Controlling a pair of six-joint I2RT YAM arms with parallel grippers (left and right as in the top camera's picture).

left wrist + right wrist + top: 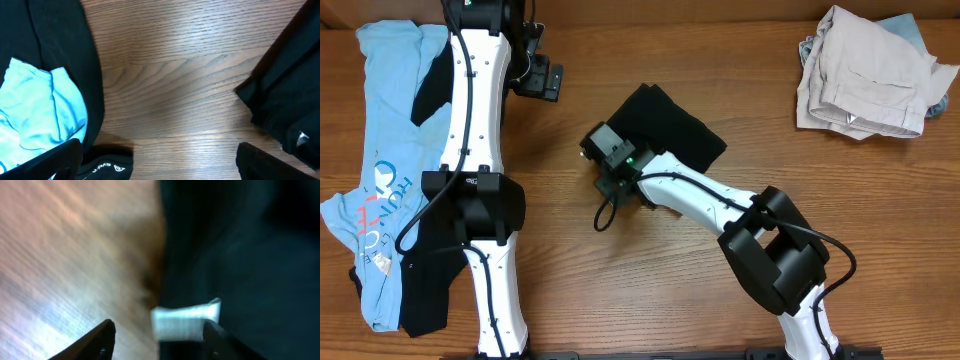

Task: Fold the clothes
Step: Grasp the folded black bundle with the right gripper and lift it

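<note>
A folded black T-shirt (665, 125) lies mid-table. My right gripper (610, 150) hangs over its left edge. In the blurred right wrist view the right gripper (160, 340) is open, and its jaws straddle the black T-shirt's (240, 255) edge and small white tag (185, 320). A light-blue printed tee (380, 150) is spread at the far left, with a black garment (425, 290) beside it under my left arm. My left gripper (545, 78) is wide open at the back left. In the left wrist view the left gripper (160, 167) holds nothing over bare wood, between the light-blue tee (35, 115) and the black T-shirt.
A heap of beige and pale clothes (870, 70) sits at the back right corner. Black fabric (290, 95) fills the right side of the left wrist view. The wooden table (620, 290) shows bare wood in front of the right gripper.
</note>
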